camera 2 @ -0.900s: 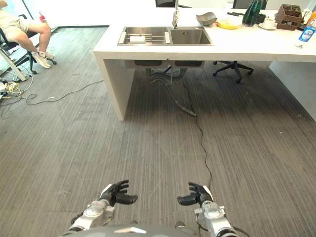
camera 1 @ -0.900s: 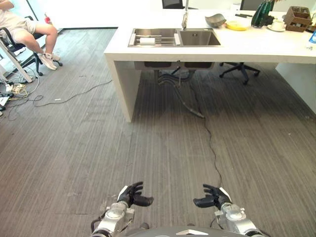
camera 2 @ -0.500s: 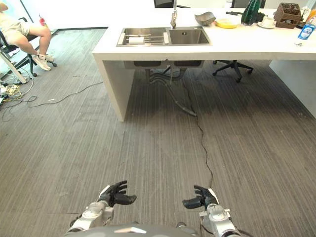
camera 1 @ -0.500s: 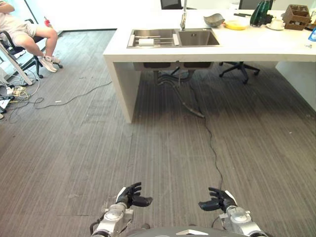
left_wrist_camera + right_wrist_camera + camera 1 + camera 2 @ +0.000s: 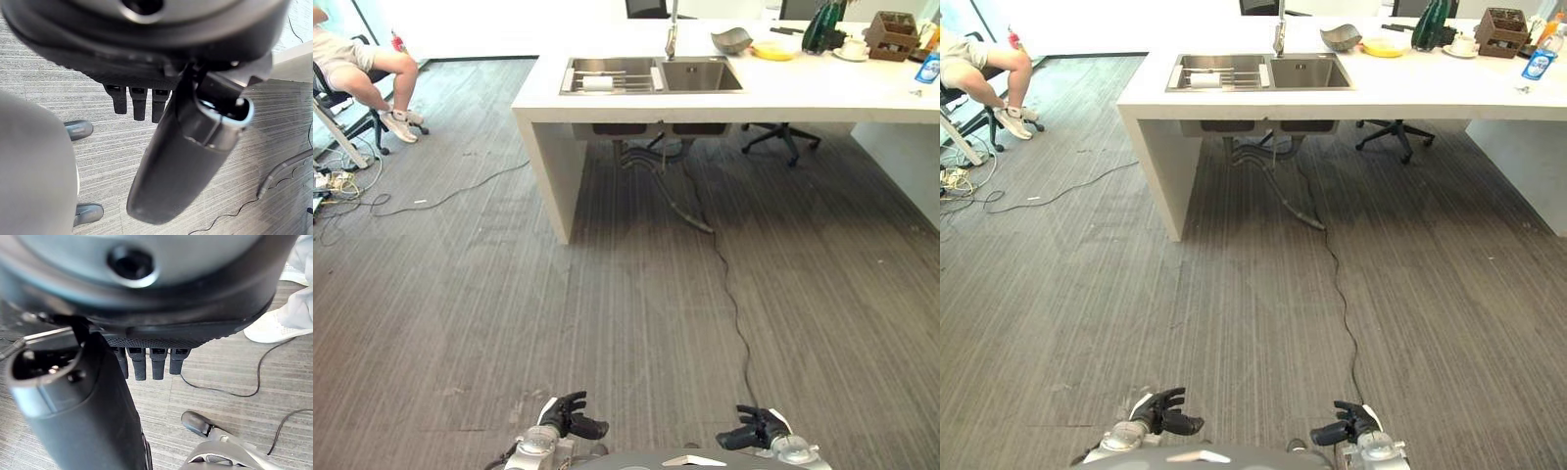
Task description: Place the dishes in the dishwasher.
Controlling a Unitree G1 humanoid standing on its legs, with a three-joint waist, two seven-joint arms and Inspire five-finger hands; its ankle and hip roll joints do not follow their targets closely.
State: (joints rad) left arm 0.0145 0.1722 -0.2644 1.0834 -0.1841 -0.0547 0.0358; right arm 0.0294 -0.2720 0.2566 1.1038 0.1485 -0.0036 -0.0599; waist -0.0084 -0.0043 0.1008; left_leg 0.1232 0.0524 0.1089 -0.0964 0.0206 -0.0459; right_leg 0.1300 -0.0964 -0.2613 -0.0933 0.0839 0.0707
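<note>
Across the grey striped floor [image 5: 509, 294], a white counter [image 5: 803, 93] holds a sink [image 5: 651, 75]; both hands [image 5: 570, 419] hang loosely curled, empty.

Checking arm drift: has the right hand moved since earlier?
Yes. The right hand has dropped lower, away from the counter, toward the view's bottom edge.
</note>
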